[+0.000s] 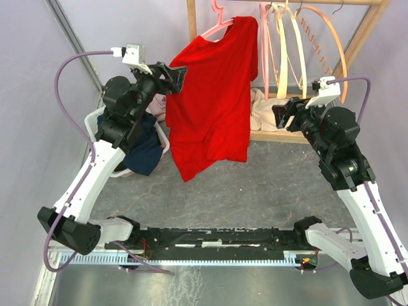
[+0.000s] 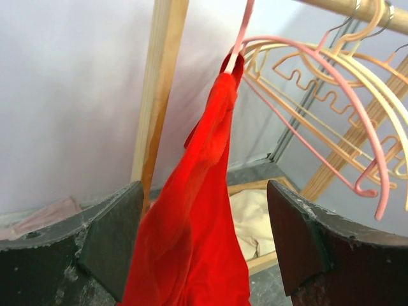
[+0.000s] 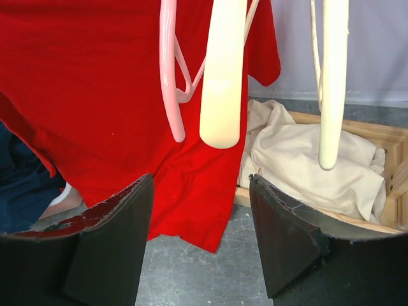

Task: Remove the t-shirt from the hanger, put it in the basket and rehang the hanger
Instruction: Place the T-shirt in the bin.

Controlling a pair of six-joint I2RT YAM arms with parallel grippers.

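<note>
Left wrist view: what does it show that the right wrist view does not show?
Only the left wrist view shows the upright wooden post and the top of the red t-shirt on its pink hanger. Only the right wrist view shows the dark blue cloth and the shirt's bottom edge. Both show the red t-shirt, the cream cloth and empty hangers.

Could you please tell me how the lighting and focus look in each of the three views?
Top external view: even, soft light, sharp throughout, no hard shadows around the red t-shirt. Left wrist view: the wall is washed out bright, while the left pincer's fingers look dark and a little soft. Right wrist view: the cream hanger, close to the lens, is slightly blurred with a mild sheen.
</note>
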